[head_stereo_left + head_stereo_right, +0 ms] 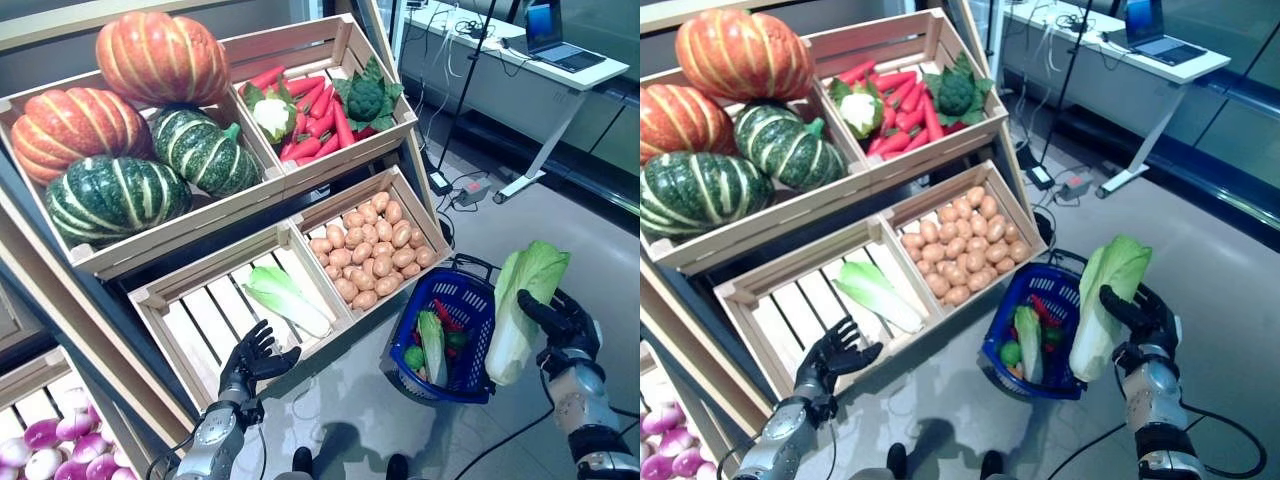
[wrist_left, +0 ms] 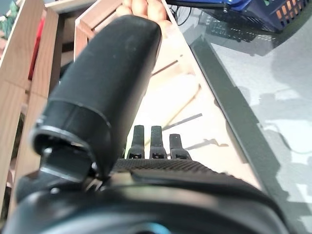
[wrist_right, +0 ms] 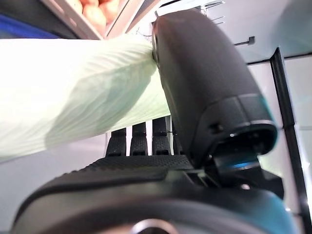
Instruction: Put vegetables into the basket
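My right hand [image 1: 562, 322] is shut on a pale green napa cabbage [image 1: 523, 305] and holds it upright in the air, just right of the blue basket [image 1: 470, 300] on the floor. In the right wrist view the thumb [image 3: 204, 87] presses on the cabbage [image 3: 73, 92]. The basket holds a long green leafy vegetable [image 1: 433, 345], a round green one and red ones. My left hand [image 1: 252, 362] is open with fingers spread at the front edge of the lower left crate [image 1: 190, 330], a little short of another napa cabbage [image 1: 285, 298] that lies in it.
A wooden stand [image 1: 200, 230] with sloped crates stands on the left. A crate of potatoes [image 1: 372, 252] is just behind the basket. A white desk [image 1: 520, 60] with a laptop stands at the back right, with a power strip [image 1: 470, 188] on the floor.
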Available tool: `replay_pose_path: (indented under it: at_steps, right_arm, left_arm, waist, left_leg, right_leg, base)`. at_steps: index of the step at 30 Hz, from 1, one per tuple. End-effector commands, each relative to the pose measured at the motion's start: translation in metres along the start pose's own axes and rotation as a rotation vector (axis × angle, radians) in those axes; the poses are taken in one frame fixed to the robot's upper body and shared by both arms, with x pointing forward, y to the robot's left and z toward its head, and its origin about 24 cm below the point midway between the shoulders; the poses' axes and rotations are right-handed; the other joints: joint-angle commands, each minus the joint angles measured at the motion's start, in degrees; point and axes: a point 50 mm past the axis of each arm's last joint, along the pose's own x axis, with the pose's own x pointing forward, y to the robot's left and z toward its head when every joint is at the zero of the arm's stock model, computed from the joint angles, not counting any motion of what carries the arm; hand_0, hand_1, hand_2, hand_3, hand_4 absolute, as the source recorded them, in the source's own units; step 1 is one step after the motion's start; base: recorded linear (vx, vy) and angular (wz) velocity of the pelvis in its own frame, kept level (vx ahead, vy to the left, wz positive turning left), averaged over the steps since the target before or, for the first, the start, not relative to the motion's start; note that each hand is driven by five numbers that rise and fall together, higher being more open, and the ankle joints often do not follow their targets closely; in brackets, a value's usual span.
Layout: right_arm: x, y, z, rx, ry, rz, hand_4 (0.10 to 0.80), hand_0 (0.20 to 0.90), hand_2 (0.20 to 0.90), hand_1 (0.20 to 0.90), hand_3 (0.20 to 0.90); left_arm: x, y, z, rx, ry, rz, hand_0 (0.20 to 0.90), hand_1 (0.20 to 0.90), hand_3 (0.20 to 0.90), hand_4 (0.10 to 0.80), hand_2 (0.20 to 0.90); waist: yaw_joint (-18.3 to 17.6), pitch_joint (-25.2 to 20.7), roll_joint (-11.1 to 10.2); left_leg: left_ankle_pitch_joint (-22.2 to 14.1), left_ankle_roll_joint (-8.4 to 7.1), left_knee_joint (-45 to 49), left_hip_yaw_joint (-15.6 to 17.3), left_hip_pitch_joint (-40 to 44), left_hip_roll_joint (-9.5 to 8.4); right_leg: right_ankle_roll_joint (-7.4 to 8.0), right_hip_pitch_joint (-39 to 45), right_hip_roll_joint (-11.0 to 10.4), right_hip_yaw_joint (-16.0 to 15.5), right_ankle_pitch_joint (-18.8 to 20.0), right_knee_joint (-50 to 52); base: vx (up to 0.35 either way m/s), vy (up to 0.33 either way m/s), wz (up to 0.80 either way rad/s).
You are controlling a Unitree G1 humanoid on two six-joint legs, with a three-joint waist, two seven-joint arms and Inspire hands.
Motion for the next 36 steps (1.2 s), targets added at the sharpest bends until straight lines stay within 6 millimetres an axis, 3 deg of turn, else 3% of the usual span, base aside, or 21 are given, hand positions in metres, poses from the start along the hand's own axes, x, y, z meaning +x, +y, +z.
replay_pose_path:
  at_steps: [1, 5, 8, 15, 21, 28, 29, 30, 36]
  right_arm:
    - [0.022, 0.005, 0.101, -0.050, -0.340, -0.032, 0.400, 0.300, 0.300, 0.300, 0.300]
    - [0.030, 0.014, 0.151, -0.035, -0.438, -0.047, 0.400, 0.300, 0.300, 0.300, 0.300]
    - [0.033, 0.025, 0.171, -0.060, -0.458, -0.033, 0.400, 0.300, 0.300, 0.300, 0.300]
    - [0.038, 0.041, 0.173, -0.011, -0.413, 0.004, 0.400, 0.300, 0.300, 0.300, 0.300]
    - [0.042, 0.047, 0.173, 0.047, -0.387, 0.012, 0.400, 0.300, 0.300, 0.300, 0.300]
    - [0.043, 0.057, 0.182, 0.023, -0.369, -0.006, 0.400, 0.300, 0.300, 0.300, 0.300]
    - [0.043, 0.056, 0.182, 0.031, -0.369, -0.015, 0.800, 0.900, 0.900, 0.900, 0.900]
    - [0.042, 0.058, 0.184, 0.052, -0.377, -0.005, 0.800, 0.900, 0.900, 0.900, 0.900]
    - [0.042, 0.055, 0.184, 0.092, -0.387, 0.006, 0.800, 0.900, 0.900, 0.900, 0.900]
  left_arm:
    - [0.013, -0.017, 0.057, -0.045, -0.297, -0.087, 0.900, 0.900, 0.900, 0.800, 0.900]
    - [0.020, -0.037, 0.095, -0.060, -0.473, -0.129, 0.900, 0.900, 0.900, 0.800, 0.900]
    - [0.021, -0.046, 0.111, -0.090, -0.545, -0.118, 0.900, 0.900, 0.900, 0.800, 0.900]
    - [0.016, -0.051, 0.138, -0.092, -0.701, -0.060, 0.900, 0.900, 0.900, 0.800, 0.900]
    - [0.009, -0.062, 0.166, -0.075, -0.819, -0.089, 0.900, 0.900, 0.900, 0.800, 0.900]
    - [-0.001, -0.062, 0.181, -0.113, -0.880, -0.109, 0.900, 0.900, 0.900, 0.800, 0.900]
    - [-0.002, -0.063, 0.183, -0.118, -0.891, -0.112, 0.900, 0.900, 0.900, 0.800, 0.900]
    - [-0.005, -0.065, 0.185, -0.122, -0.903, -0.117, 0.900, 0.900, 0.900, 0.800, 0.900]
    - [-0.008, -0.065, 0.188, -0.101, -0.909, -0.140, 0.900, 0.900, 0.900, 0.800, 0.900]
  waist:
    - [1.32, -0.45, -0.54]
    - [0.88, 5.17, 1.73]
    - [0.38, 8.85, 3.14]
    - [0.78, 13.14, 3.95]
    - [1.88, 15.60, 5.49]
    - [2.46, 17.37, 6.23]
    - [2.52, 17.66, 6.21]
    - [2.56, 17.86, 6.01]
    - [2.51, 18.36, 5.52]
  left_leg:
    - [0.09, -0.54, 2.61, -2.10, -4.05, -0.72]
    - [0.26, -1.01, 6.56, -2.84, -9.66, -1.24]
    - [-0.61, -1.26, 13.40, -2.69, -14.40, -1.53]
    - [-3.85, 0.01, 27.37, -3.13, -23.48, -2.58]
    - [-5.21, 0.96, 34.27, -4.44, -28.62, -4.05]
    - [-7.48, 2.39, 40.84, -3.94, -33.39, -5.23]
    - [-8.02, 2.66, 41.96, -3.93, -34.05, -5.24]
    - [-9.82, 2.67, 43.93, -4.32, -34.50, -5.39]
    - [-11.84, 3.54, 48.67, -3.89, -36.67, -5.12]
  right_leg:
    - [-3.69, -0.09, -0.21, -2.81, -1.90, 3.52]
    - [-4.69, -6.89, -1.36, -3.96, -3.94, 10.14]
    - [-5.71, -12.42, -2.34, -3.57, -6.43, 17.69]
    - [-7.95, -21.25, -3.93, -2.86, -10.93, 31.14]
    - [-8.84, -24.68, -5.58, -3.18, -13.20, 38.15]
    - [-9.61, -29.35, -6.80, -2.64, -15.21, 45.37]
    - [-9.71, -29.87, -6.96, -2.48, -15.42, 46.35]
    - [-9.38, -30.23, -6.99, -1.76, -16.69, 48.12]
    - [-9.65, -32.09, -7.22, -1.23, -17.64, 51.85]
  base:
    - [-0.120, -0.050, 0.13]
    - [-0.296, -0.001, 0.05]
    - [-0.206, 0.053, 0.00]
    - [-0.096, -0.002, 0.10]
    - [-0.028, 0.004, 0.16]
    - [-0.013, 0.005, 0.08]
    - [0.068, -0.030, 0.07]
    - [0.074, -0.027, 0.08]
    - [0.022, -0.003, 0.06]
